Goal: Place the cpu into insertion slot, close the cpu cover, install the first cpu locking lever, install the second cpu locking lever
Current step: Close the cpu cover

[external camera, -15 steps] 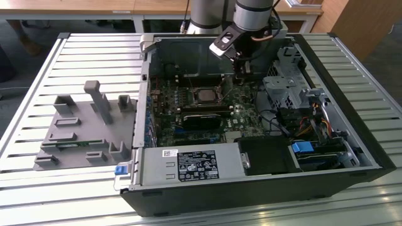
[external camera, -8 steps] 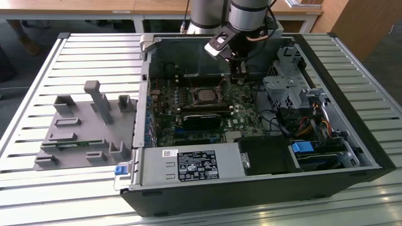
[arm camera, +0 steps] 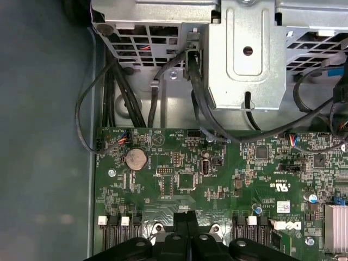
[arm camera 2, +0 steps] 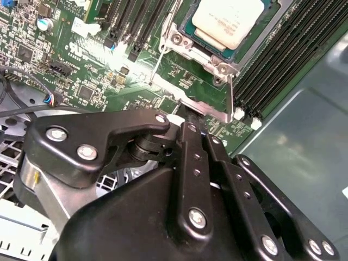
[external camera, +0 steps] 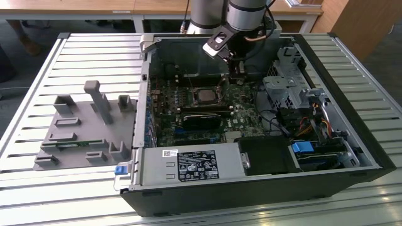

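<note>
Item: cpu point(arm camera 2: 231, 20), seated flat in the insertion slot point(arm camera 2: 184, 43), silver face up. Claw point(arm camera 2: 191, 126): we find it closed, tips pressed together, nothing held, just beside the slot's metal rim. From the claw, the slot lies toward the exterior view's left.

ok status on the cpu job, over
gripper shut, tips low beside the cpu cover. cpu seated, cover still stands open. nothing seen in the way.
</note>
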### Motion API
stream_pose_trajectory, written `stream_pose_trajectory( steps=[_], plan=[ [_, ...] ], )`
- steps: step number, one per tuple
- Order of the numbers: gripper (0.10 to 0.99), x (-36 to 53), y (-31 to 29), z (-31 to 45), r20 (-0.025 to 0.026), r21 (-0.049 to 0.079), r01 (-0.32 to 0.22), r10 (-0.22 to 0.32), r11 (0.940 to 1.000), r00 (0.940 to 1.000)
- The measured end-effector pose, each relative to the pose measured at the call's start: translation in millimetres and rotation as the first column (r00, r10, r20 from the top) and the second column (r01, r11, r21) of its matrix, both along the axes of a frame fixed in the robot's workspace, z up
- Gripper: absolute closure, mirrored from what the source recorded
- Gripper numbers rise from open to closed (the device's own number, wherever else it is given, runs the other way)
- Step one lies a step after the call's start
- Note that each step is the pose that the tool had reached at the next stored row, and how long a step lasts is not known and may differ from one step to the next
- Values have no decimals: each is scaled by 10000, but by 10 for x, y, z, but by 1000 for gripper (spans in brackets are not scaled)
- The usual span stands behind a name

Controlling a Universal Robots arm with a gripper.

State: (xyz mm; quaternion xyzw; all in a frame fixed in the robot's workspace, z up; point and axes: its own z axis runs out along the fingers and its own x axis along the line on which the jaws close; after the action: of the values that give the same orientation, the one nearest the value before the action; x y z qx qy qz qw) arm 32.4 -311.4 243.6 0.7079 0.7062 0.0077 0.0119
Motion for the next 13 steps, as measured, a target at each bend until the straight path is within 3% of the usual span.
stream_pose_trajectory(
  steps=[13],
  plan=[
    [980, -60, -16, -1, 1, 1, 0, 0, 10000, 10000]
  ],
)
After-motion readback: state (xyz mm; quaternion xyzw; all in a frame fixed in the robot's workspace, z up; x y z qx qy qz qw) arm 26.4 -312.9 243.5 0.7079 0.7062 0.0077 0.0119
